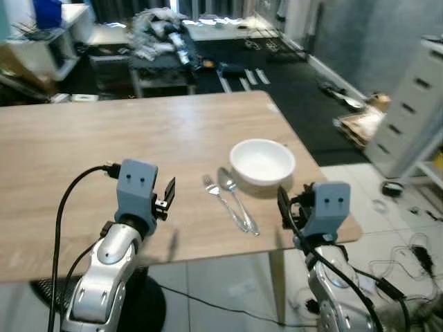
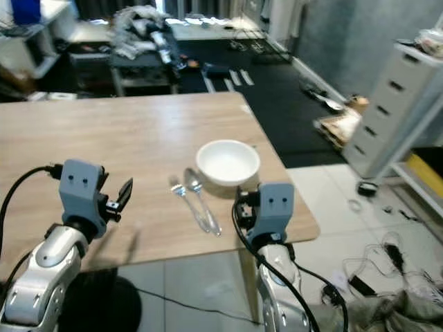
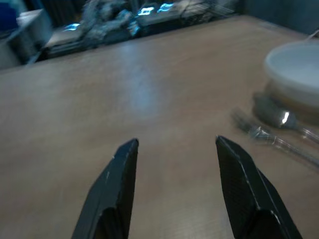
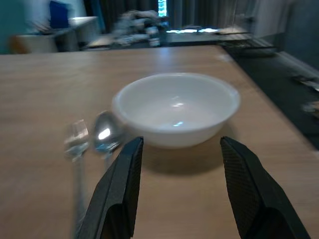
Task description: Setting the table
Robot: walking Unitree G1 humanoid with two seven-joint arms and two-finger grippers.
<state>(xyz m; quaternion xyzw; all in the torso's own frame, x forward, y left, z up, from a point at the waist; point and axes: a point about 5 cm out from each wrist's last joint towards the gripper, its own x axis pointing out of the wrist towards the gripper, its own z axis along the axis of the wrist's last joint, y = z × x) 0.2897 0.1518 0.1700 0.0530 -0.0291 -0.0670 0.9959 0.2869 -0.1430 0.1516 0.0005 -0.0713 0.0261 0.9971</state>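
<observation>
the wooden tabletop (image 1: pixel 124 145) carries a white bowl (image 1: pixel 262 161) near its right edge, with a spoon (image 1: pixel 235 194) and fork (image 1: pixel 223 197) lying side by side just left of it. the right tool (image 4: pixel 179 164), spread and empty, faces the bowl near the front right corner; a careless advance could shove the bowl or scatter the cutlery. the left tool (image 3: pixel 174 159) hovers spread over bare wood, apart from the setting.

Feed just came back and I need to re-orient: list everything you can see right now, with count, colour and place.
table: one, light wood, in front of the robot
bowl: one, white, near the table's right edge
spoon: one, silver, left of the bowl
fork: one, silver, beside the spoon on its left
drawer unit: one, grey, on the floor to the right
cables: several, dark, on the tiled floor at right
left gripper: black fingers, open over bare table
right gripper: black fingers, open, facing the bowl
</observation>
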